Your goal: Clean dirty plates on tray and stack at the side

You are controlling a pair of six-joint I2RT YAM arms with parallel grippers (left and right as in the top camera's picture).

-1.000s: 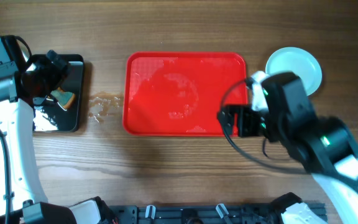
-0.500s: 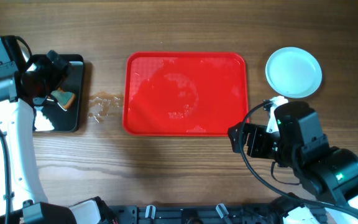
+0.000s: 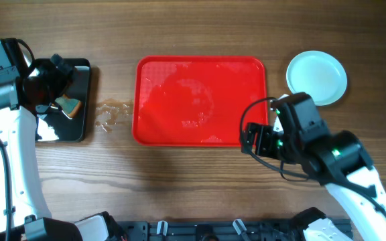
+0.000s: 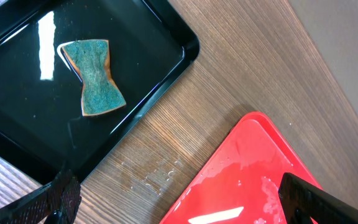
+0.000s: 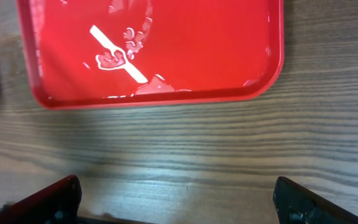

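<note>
We see the red tray [image 3: 200, 100] in the middle of the overhead frame with no plate on it, only beads and streaks of water across its floor. The plates [image 3: 317, 75] sit on the table [image 3: 200, 174] at the upper right, just beyond the tray's right rim. From above they read as one pale disc, so we cannot tell how many are stacked there. No orange-brown smear shows on the top face. The left gripper [image 4: 179, 202] hangs at the upper left of the overhead frame, jaws spread wide and empty, over the edge of the black tray [image 4: 148, 37] where the sponge [image 4: 97, 78] lies flat. The right gripper [image 5: 179, 205] hovers over bare wood just below the red tray's lower right corner, jaws likewise wide apart with nothing between them. A small puddle [image 3: 109, 114] marks the wood between the two trays. We judge the task essentially done: tray cleared, plates set aside, sponge put down. At most, what is left is parking the arms, and perhaps the wet tray and puddle.
</note>
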